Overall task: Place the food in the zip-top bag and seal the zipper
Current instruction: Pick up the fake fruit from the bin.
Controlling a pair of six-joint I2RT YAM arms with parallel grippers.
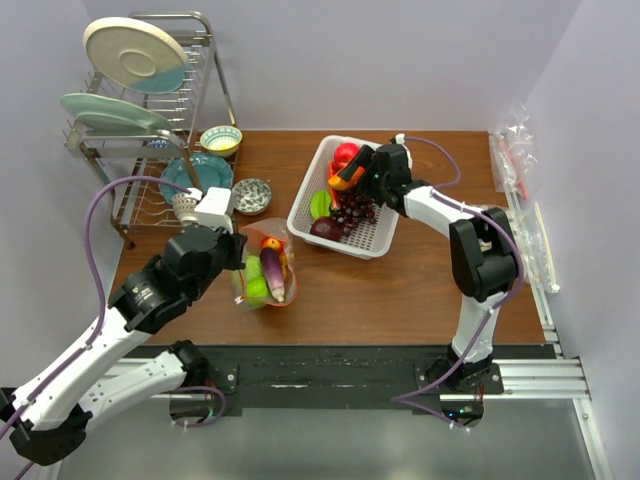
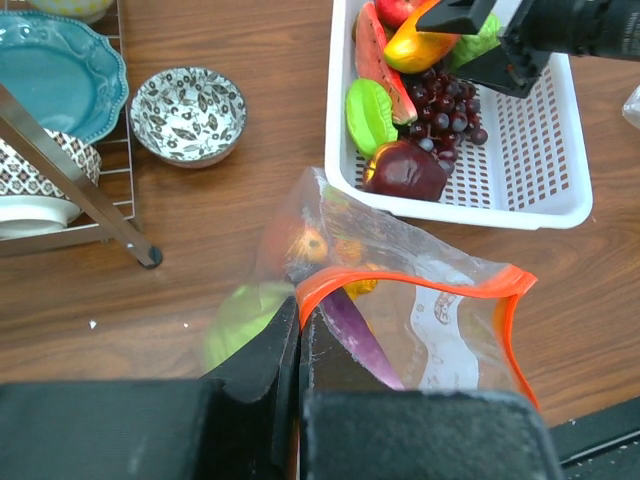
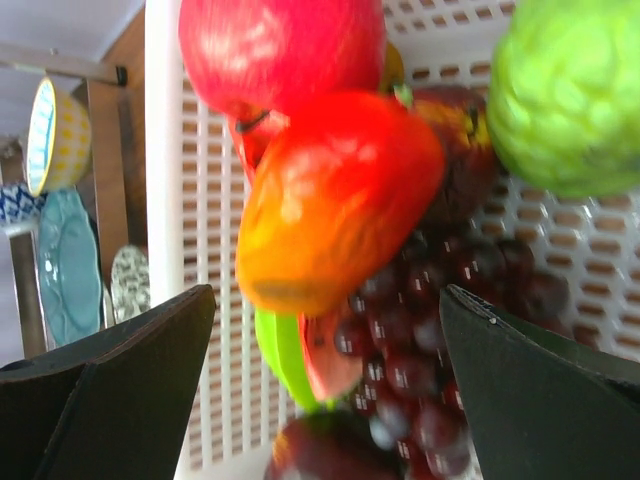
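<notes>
The tabletop carries a dish rack at the far left and a white basket near the middle. The zip-top bag lies on the wood just in front of the basket's left corner.

The bag's mouth gapes open, and its zipper shows as a bowed orange-red strip, plainly unsealed. The left gripper has its jaws clenched on the near edge of that strip, holding the mouth up. Inside the bag sit a purple eggplant, a pale green piece and something orange-yellow.

The right gripper hangs over the basket with its jaws spread wide either side of an orange-red mango, gaps showing on both flanks, so nothing is grasped.

Around the mango in the basket lie a red apple, a bumpy green fruit, a bunch of dark grapes, a dark red fruit, a green starfruit and a watermelon slice.

By my reckoning the job is partway through. A few pieces are bagged, more wait in the basket with the mango likely next, and the sealing is not yet begun.
</notes>
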